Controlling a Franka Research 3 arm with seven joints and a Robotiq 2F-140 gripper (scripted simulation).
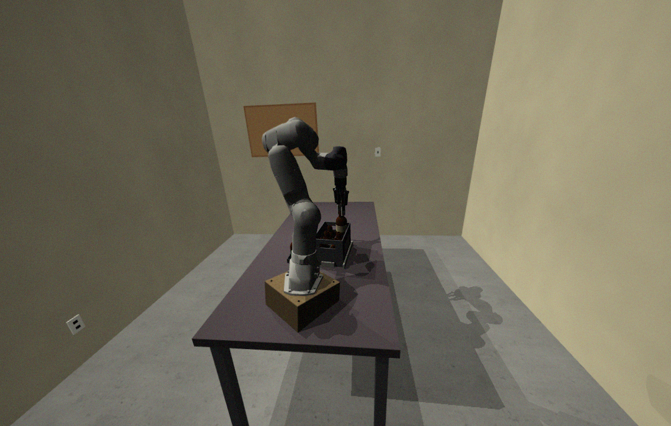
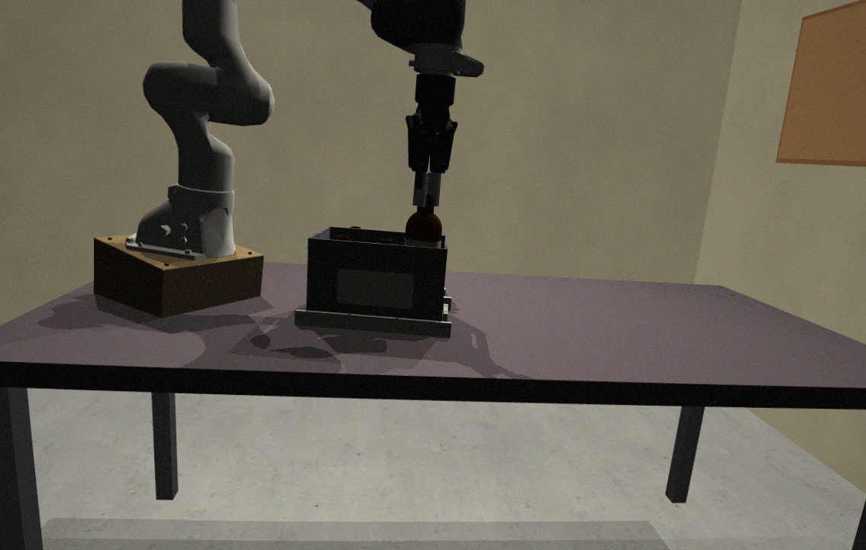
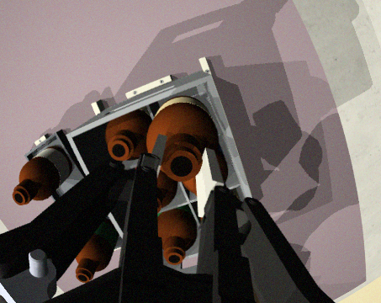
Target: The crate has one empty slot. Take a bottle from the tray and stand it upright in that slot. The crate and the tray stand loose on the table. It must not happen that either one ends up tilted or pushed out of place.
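My gripper (image 1: 341,210) (image 2: 426,198) (image 3: 182,156) is shut on the neck of a brown bottle (image 1: 341,220) (image 2: 424,225) (image 3: 179,122) with a cream label. The bottle looks upright. Its lower part is inside the dark grey crate (image 1: 330,254) (image 2: 323,273) (image 3: 229,143), in a corner cell, and its shoulder stands above the rim. Its base is hidden. Other brown bottles stand lower in the crate, one of them (image 3: 173,229) with a green label. To the left in the wrist view, a bottle (image 3: 39,177) with a pale label and a green-labelled bottle (image 3: 95,248) stand outside the crate, at the tray, which is mostly hidden.
Low pale strips (image 2: 371,322) (image 3: 149,86) lie along the crate's base. The arm's wooden base block (image 1: 300,302) (image 2: 211,280) stands on the table (image 1: 253,318) (image 2: 593,334) on the arm side of the crate. The table's long edge runs near the crate.
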